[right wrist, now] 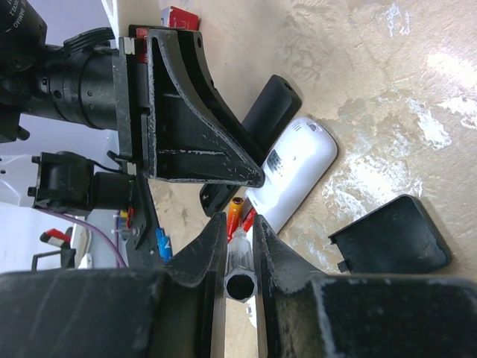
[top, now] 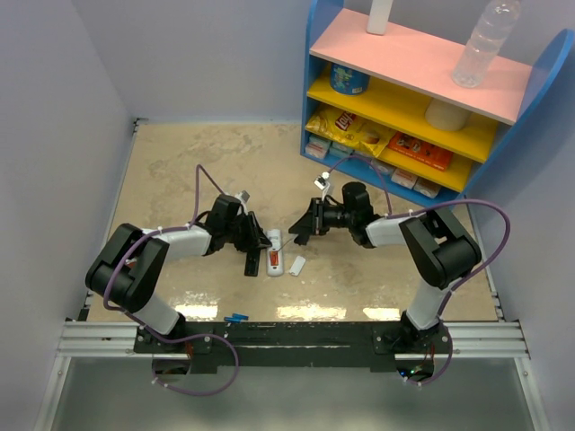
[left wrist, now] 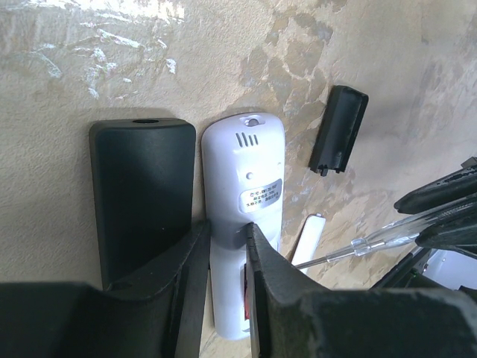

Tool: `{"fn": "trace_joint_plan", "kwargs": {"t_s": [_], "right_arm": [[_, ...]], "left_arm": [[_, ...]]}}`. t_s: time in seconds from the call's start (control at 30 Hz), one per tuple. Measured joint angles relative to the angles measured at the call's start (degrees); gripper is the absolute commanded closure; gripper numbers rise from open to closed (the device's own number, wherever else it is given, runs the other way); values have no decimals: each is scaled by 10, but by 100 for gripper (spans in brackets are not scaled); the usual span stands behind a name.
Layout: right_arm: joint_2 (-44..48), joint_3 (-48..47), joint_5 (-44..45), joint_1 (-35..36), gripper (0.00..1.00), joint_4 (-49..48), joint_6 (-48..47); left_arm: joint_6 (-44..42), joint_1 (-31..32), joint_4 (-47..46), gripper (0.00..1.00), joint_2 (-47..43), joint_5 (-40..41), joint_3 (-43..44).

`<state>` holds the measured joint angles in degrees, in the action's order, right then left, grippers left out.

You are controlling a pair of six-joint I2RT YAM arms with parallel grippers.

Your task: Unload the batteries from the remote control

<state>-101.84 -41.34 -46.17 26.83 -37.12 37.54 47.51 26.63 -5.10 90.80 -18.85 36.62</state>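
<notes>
Orange-red battery (right wrist: 237, 212) sits in the open bay of the white remote (left wrist: 242, 186), which lies back up on the table (top: 180, 171). I can confirm 1 cell. A red sliver beside it may be a 2nd, can't tell. Small blue item (top: 236, 318) at the table's near edge could be cells already out, too small to call.

Right gripper (right wrist: 240, 233) is closed on a clear-handled tool (left wrist: 373, 242), metal shaft pointing at the bay end of the remote. The tip is hidden behind a left finger, so I can't read contact with the cell.

Left gripper (left wrist: 227, 242) is down over the bay end. Its jaws are nearly together, with a strip of white body and a bit of red showing in the gap. Can't tell whether it's clamping the remote or only pressing on it.

White cover (left wrist: 309, 239) lies just beside the remote on the tool side. Black cover (left wrist: 339, 128) lies farther out, apart from both. Black remote (left wrist: 141, 201) lies alongside the white one, touching or nearly.

Judgement: you're in the pry-out step, with the cover off and the cell not yet out. Next move calls for getting the tool tip under 1 end of the cell and levering up while the left arm pins the remote. Lever gently, since the cell could pop and roll. The left fingers crowd the bay, so you've little room.
</notes>
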Motion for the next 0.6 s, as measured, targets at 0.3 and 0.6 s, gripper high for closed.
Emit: {"fn": "trace_joint_plan", "kwargs": {"t_s": [0.3, 0.6], "right_arm": [[-1, -24, -20, 1, 100, 26, -20], [-1, -46, -26, 9, 100, 66, -51]], "left_arm": [[1, 0, -5, 71, 0, 0, -3], [3, 0, -9, 71, -1, -2, -5]]}}
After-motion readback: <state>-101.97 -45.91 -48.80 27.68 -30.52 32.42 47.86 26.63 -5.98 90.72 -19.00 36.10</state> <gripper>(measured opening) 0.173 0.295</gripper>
